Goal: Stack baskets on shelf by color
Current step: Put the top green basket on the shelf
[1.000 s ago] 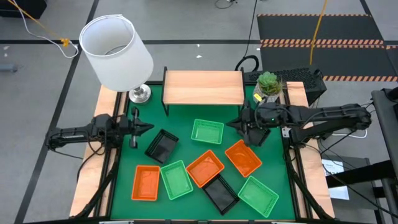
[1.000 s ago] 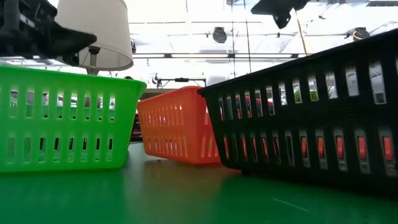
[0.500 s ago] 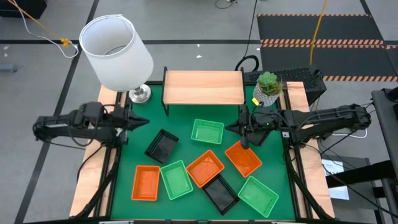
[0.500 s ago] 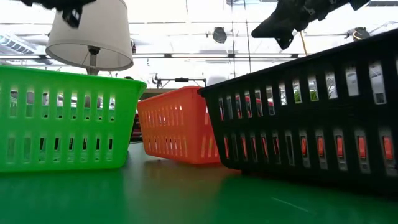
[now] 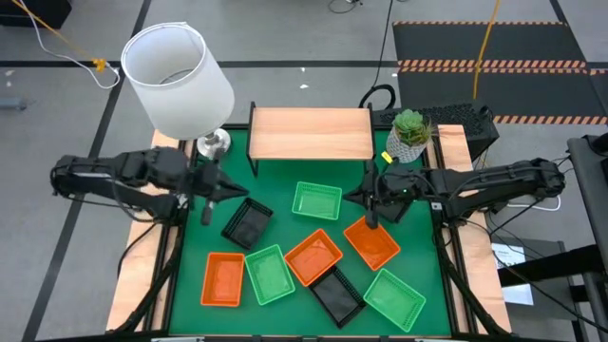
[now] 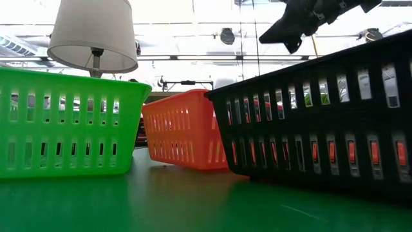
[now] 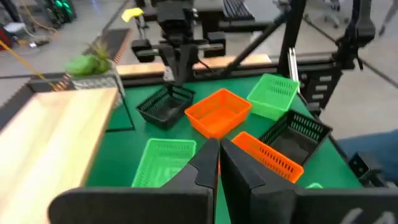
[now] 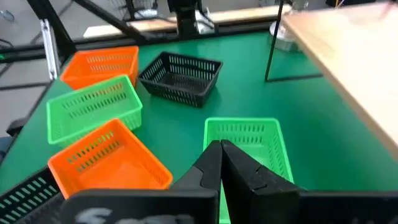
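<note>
Covering the whole work area, the green table (image 5: pixel 195 275) carries the wooden shelf (image 5: pixel 312 133) along its far edge, its top bare. A white lamp (image 5: pixel 178 80) stands at the far left corner, a potted plant (image 5: pixel 410 129) at the far right. Scattered in front of the shelf lie 9 visible baskets: a green basket (image 5: pixel 316 201) nearest the shelf, a black basket (image 5: pixel 247 224) to its left, an orange and a black basket (image 5: pixel 371 241) to its right, the rest nearer. The left gripper (image 5: pixel 228 191) hovers beside the black basket, fingers together, holding nothing. The right gripper (image 5: pixel 370 198) hangs between the green and orange baskets, fingers pressed together, empty.
</note>
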Controlling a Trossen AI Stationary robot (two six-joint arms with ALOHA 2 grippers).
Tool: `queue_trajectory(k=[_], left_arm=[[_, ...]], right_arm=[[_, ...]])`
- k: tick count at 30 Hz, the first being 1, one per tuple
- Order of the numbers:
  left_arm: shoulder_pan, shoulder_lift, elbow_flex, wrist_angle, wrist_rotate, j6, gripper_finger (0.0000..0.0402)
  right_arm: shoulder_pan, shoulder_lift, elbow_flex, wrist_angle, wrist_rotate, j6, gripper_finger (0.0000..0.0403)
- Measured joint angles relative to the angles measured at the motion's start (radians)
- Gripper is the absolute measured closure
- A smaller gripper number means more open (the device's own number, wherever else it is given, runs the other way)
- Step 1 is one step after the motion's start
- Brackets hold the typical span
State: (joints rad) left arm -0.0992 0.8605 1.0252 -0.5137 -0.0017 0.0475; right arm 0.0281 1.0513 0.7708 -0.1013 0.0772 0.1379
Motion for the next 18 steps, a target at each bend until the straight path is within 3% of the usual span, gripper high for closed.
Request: queue_trajectory(k=[11,18], left_arm=[[-0.055,0.270,0.000,-0.008,-0.052,0.025,0.0382],[-0.053,0.407,0.000,0.005,-0.055,0.056,0.0382]], right_arm=[[-0.002,0.179,0.016,-0.016,-0.035,-0.099,0.0400],[0.007,0.278,0.063,-0.079,-0.056,-0.159,0.0341]])
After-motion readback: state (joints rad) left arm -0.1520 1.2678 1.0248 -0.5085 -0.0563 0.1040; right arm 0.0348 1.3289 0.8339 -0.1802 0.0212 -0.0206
